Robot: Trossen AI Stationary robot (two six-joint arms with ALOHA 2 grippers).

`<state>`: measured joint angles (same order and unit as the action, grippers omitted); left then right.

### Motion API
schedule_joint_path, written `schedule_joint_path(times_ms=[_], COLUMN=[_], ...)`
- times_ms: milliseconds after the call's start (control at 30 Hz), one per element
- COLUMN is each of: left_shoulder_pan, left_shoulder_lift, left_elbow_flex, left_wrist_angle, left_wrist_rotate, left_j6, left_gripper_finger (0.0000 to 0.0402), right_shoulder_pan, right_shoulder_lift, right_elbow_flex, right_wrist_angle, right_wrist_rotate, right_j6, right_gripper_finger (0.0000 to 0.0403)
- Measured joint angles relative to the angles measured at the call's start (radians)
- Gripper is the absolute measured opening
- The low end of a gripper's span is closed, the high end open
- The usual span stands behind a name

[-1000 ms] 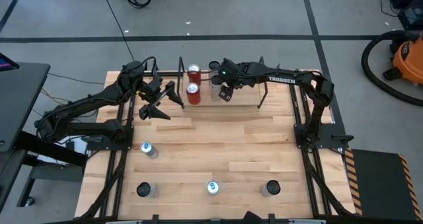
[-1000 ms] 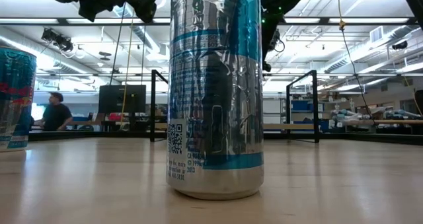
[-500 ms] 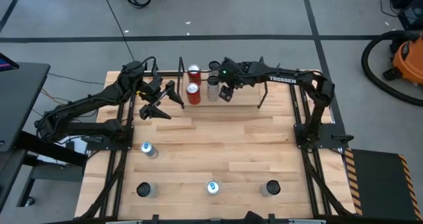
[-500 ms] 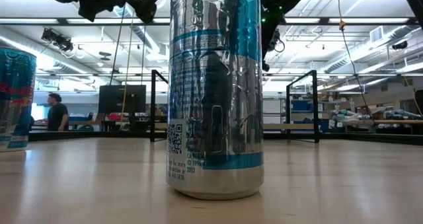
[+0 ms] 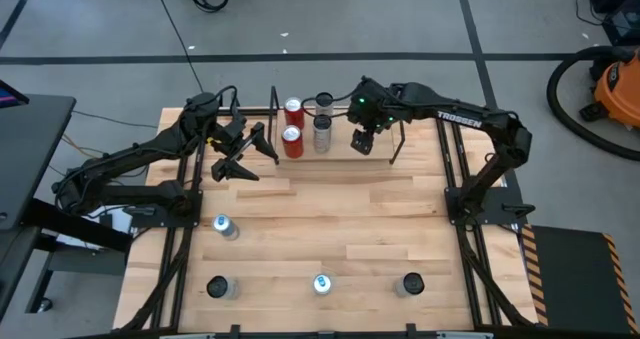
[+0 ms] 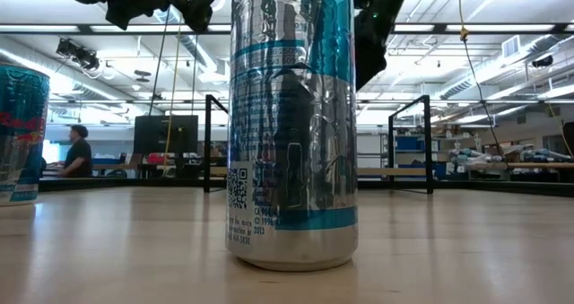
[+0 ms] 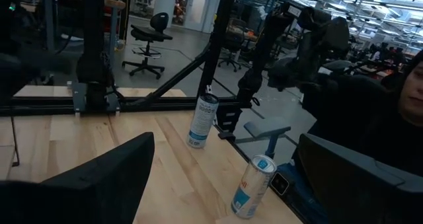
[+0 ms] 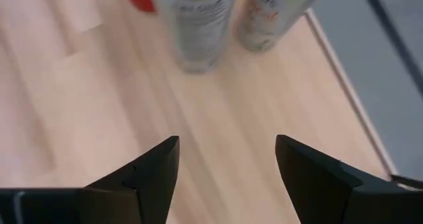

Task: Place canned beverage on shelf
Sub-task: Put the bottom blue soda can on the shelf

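The shelf (image 5: 335,157), a wood board framed by thin black rods, sits at the table's far middle. Two red cans (image 5: 292,141) and two silver cans (image 5: 321,131) stand upright on it. My right gripper (image 5: 361,145) hovers above the shelf, to the right of the silver cans, open and empty. Its wrist view shows its fingers (image 8: 228,164) apart, with the nearer silver can (image 8: 198,26) ahead of them. My left gripper (image 5: 237,157) hangs open just left of the shelf, holding nothing.
Several more cans stand on the near half of the table: one at the left (image 5: 223,226) and three along the near edge (image 5: 321,283). The closest fills the low view (image 6: 291,116). A person (image 7: 410,85) shows beyond the table. Bare wood lies mid-table.
My right gripper has drawn back from the nearer silver can toward the table's right edge and has risen. The can stays standing on the shelf.
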<state>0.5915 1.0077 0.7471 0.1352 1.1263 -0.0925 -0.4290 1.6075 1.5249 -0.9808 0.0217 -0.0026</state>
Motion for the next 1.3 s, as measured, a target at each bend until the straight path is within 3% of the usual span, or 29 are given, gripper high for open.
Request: schedule_joint_path(times_ms=[167,433,667,867,1067,1300], left_shoulder_pan=[0.0,0.0,0.0,0.0,0.0,0.0], left_shoulder_lift=[0.0,0.0,0.0,0.0,0.0,0.0], left_elbow_flex=[0.0,0.0,0.0,0.0,0.0,0.0], left_wrist_angle=[0.0,0.0,0.0,-0.002,-0.028,-0.037], left_wrist_rotate=[0.0,-0.001,-0.001,-0.001,-0.001,-0.002], left_j6=[0.0,0.0,0.0,0.0,0.0,0.0], left_gripper_finger=[0.0376,0.0376,0.0376,0.0376,0.0376,0.0376], right_shoulder_pan=[0.007,0.052,0.131,0.244,0.35,0.452], right_shoulder_lift=[-0.004,-0.004,-0.004,-0.004,-0.005,-0.005], right_elbow_flex=[0.0,0.0,0.0,0.0,-0.027,-0.142], right_wrist_angle=[-0.009,-0.002,-0.015,-0.015,0.055,0.278], right_wrist_rotate=[-0.126,-0.123,-0.127,-0.206,-0.225,-0.315], right_j6=[-0.001,-0.001,-0.001,0.051,0.1,-0.117], right_gripper_finger=[0.0259,0.0267,0.0323,0.0372,0.0389,0.0386])
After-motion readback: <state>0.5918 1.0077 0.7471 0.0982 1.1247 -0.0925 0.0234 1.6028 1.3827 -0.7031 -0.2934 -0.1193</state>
